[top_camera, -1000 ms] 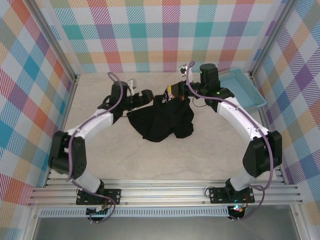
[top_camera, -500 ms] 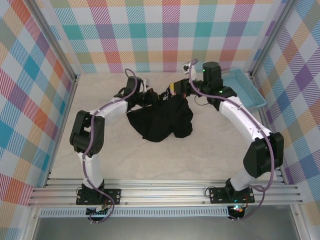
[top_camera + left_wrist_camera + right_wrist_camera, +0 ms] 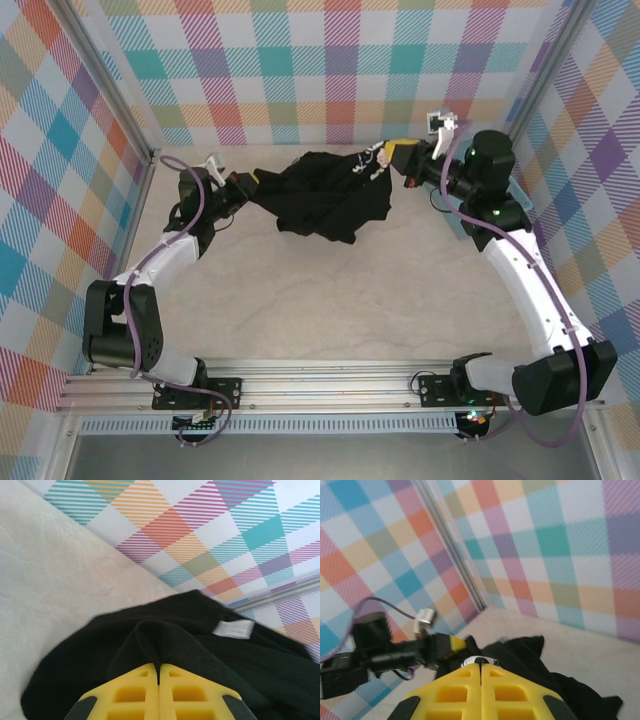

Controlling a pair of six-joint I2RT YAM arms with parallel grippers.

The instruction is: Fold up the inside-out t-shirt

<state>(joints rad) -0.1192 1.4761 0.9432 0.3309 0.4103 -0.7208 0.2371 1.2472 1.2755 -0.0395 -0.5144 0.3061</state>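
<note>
The inside-out t-shirt is black and hangs bunched between my two grippers near the back wall, its lower part sagging toward the table. At its left edge my left gripper is shut on a fold of the black cloth, and a white label shows just beyond. My right gripper is shut on the shirt's right end, where a bit of white and pink print shows. In the right wrist view the yellow fingers pinch cloth carrying a white patch, with the left gripper opposite.
A light blue tray sits at the back right, mostly covered by the right arm. Checked walls close in the back and sides. The beige table stretches bare in front of the shirt. The metal rail runs along the near edge.
The left gripper has shut on the shirt's left edge. Both grippers have lifted the shirt off the table toward the back wall and moved apart, stretching it out.
</note>
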